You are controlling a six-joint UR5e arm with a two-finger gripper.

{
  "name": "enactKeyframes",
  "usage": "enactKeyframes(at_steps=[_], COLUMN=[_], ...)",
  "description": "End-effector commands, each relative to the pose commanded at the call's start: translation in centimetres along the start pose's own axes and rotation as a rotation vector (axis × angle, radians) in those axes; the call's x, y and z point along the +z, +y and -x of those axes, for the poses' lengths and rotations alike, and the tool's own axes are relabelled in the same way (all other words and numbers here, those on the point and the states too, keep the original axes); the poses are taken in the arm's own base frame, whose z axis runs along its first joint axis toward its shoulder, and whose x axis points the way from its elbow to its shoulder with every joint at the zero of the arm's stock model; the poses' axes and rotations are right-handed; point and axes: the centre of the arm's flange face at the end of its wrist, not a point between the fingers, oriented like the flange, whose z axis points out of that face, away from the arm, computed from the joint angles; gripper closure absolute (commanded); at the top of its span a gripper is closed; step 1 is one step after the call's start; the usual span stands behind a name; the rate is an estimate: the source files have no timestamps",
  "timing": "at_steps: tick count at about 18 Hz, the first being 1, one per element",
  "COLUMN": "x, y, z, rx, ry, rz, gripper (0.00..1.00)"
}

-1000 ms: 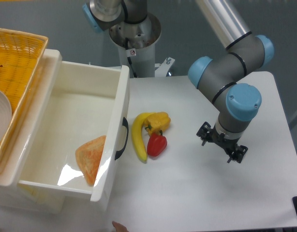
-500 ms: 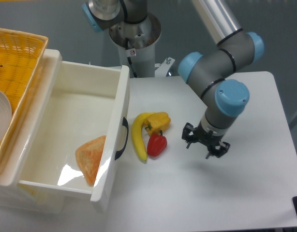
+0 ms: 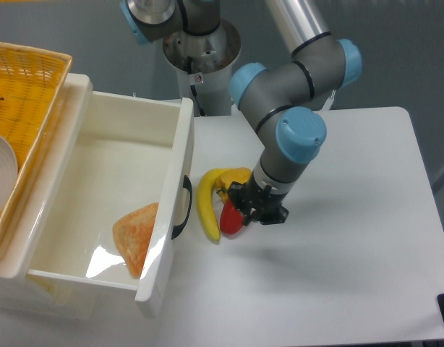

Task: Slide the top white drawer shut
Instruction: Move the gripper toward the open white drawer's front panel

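The top white drawer [image 3: 175, 181] stands pulled far out of the white cabinet, its front panel facing right with a black curved handle [image 3: 184, 208]. An orange slice-shaped piece [image 3: 137, 235] lies inside it. My gripper [image 3: 257, 206] hangs over the table to the right of the drawer, just above the red pepper [image 3: 229, 218] and yellow pepper [image 3: 236, 176]. Its fingers are nearly shut. It is a short way right of the handle, not touching the drawer.
A banana [image 3: 207, 202] lies beside the peppers, close to the drawer front. A yellow woven basket [image 3: 27, 94] with a white bowl sits on top of the cabinet at the left. The robot base [image 3: 204, 65] stands at the back.
The arm has swung left across the table, from the right side to just above the peppers near the drawer front. The drawer and the fruit have not moved.
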Motion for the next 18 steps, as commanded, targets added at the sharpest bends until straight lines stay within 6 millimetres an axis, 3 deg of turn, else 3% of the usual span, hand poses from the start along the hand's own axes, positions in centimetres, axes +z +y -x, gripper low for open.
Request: enactKeyframes(at_steps=[4, 7, 11, 18], x=[-0.3, -1.6, -3.5, -3.0], y=[-0.2, -0.4, -1.1, -1.8], z=[-0.1, -0.2, -1.7, -2.8], rx=[-0.038, -0.147, -0.187, -0.185], ry=[0.035, 0.062, 0.087, 0.108], rz=[-0.037, -0.106, -0.169, -0.172], gripper=[0.9, 0.9, 0.9, 0.9])
